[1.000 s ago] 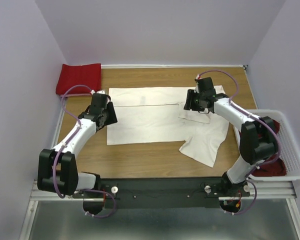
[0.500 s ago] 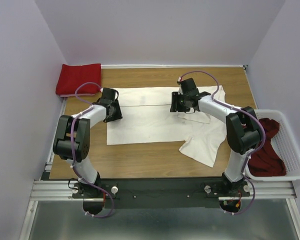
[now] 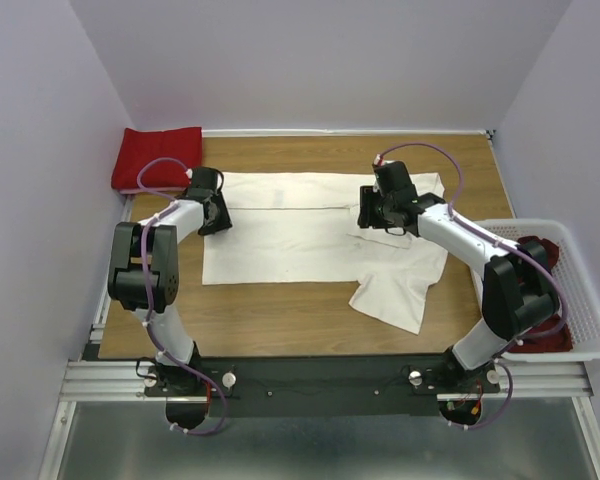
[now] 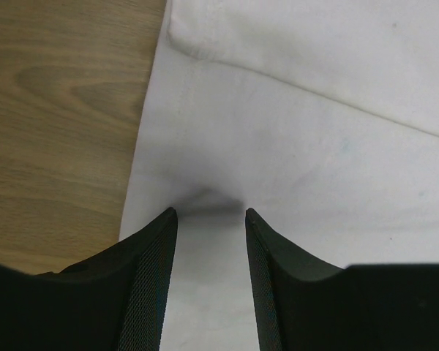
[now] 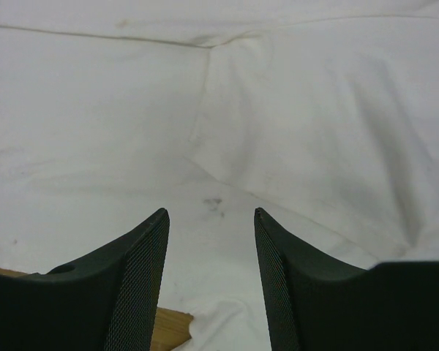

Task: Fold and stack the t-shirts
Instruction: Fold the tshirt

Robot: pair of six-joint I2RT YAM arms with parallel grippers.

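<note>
A large cream-white t-shirt (image 3: 290, 235) lies spread over the middle of the table, one sleeve hanging toward the front right. My left gripper (image 3: 218, 216) is down on the shirt's left edge. In the left wrist view its jaws (image 4: 208, 212) stand apart, with the tips on the cloth and a small pucker between them. My right gripper (image 3: 372, 214) hovers over the shirt's right half near a crease; its jaws (image 5: 211, 210) are also apart over flat white cloth. A folded bright red t-shirt (image 3: 158, 156) rests at the back left. A dark red t-shirt (image 3: 546, 330) lies in the basket.
A white lattice basket (image 3: 592, 318) stands off the table's right edge, beside the right arm. Bare wood (image 3: 280, 310) shows in front of the white shirt, and the left wrist view shows more (image 4: 58, 110) just left of it. Walls close in on the back and both sides.
The white shirt has slid a little to the left. My left gripper moved back and left to the shirt's edge and its jaws narrowed. The right gripper swung left, then partly back right.
</note>
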